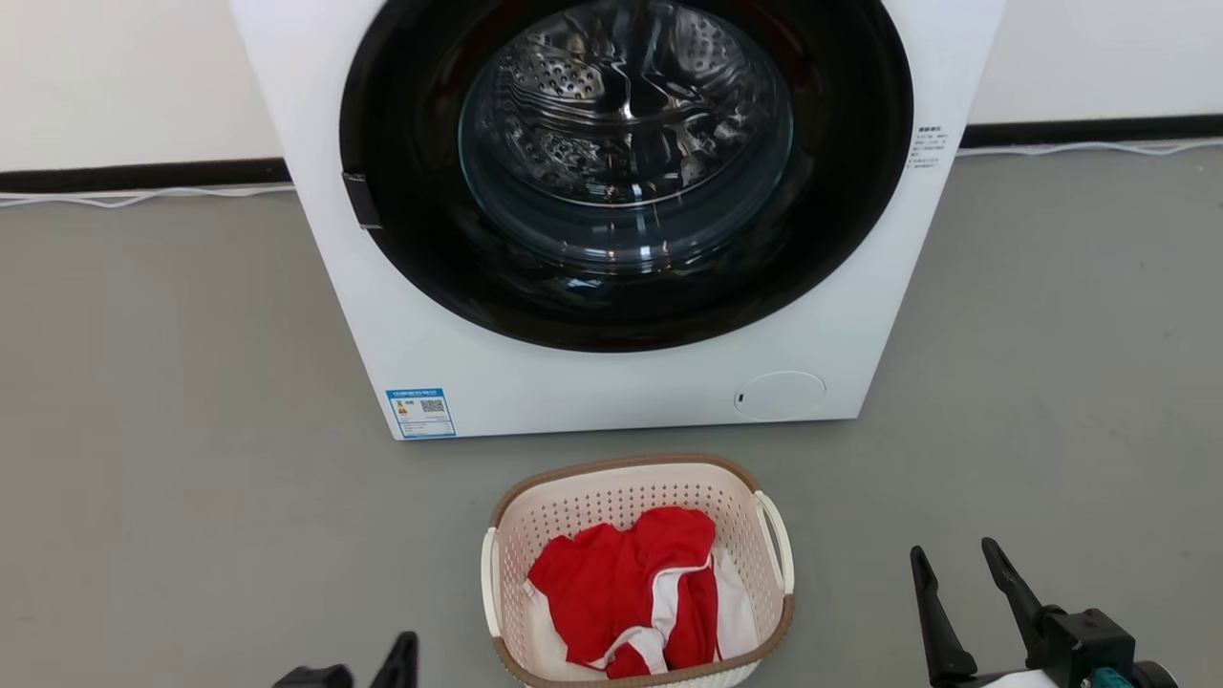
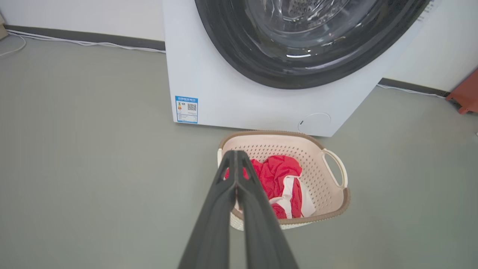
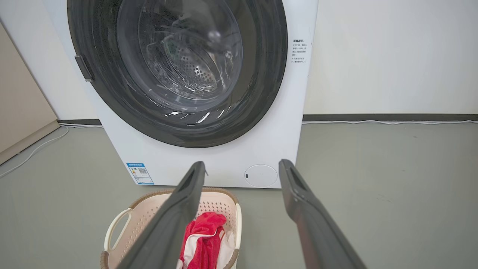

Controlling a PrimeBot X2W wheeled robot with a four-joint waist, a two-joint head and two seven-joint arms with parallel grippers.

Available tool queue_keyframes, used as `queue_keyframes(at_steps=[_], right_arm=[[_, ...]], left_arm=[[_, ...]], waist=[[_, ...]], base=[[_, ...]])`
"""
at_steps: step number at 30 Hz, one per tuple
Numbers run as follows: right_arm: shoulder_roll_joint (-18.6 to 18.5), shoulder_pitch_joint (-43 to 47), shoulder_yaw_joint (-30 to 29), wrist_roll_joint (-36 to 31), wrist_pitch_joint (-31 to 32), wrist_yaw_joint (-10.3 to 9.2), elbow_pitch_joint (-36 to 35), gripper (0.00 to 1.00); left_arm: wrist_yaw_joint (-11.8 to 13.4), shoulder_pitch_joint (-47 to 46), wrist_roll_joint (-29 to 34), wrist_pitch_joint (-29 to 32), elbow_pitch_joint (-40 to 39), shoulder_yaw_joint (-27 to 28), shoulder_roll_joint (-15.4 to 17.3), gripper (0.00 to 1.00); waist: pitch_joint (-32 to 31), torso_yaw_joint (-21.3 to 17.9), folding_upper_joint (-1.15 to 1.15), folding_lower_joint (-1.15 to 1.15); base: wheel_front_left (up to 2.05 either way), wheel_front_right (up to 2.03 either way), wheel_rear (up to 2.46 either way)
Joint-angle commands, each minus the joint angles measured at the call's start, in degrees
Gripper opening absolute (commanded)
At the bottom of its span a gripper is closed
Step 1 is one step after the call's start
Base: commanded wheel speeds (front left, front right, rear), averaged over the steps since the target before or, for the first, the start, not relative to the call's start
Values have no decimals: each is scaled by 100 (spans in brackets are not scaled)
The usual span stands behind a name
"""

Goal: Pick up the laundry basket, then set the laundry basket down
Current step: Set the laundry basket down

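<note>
Cream plastic: the laundry basket stands upright on the grey floor, just in front of the washing machine and between my two grippers. A red-and-white garment lies crumpled inside it.
Step in hand: the pick-up, which I judge to be at its very start. The basket rests on the floor and neither of my grippers touches it.
Left gripper: my left gripper has its two dark fingers pressed flat together with nothing between them. In the head view it sits low, off to the basket's left, apart from the left loop handle. From my left wrist the tips overlap the basket's near left rim, but I take that for line of sight, not contact.
Right gripper: my right gripper stands spread wide and empty, to the basket's right and well apart from the right loop handle.
Next move: I judge I must part the left fingers, bring each gripper to the handle or rim on its own side, and close on both. Then I lift evenly so the basket does not tip.
</note>
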Motion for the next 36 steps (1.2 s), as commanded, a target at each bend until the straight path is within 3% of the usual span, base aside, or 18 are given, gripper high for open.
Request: queue_keyframes(at_steps=[1,12,28,36], right_arm=[[-27,-281,152,16,-79,34,-143,100],[-27,-700,279,31,-79,34,-327,100],[-27,-1414,430,235,-79,34,-655,100],[-27,-1647,424,290,-79,34,-731,100]], left_arm=[[-93,-386,100,36,20,64,62,0],[-449,-1373,404,697,1325,-720,136,0],[-557,-2676,245,1267,3075,-950,195,0],[-488,-3201,228,1363,3713,-988,220,0]], waist=[[60,-38,0,0],[909,-396,0,0],[2247,-896,0,0],[2687,-1033,0,0]], base=[[0,0,0],[0,0,0],[0,0,0],[0,0,0]])
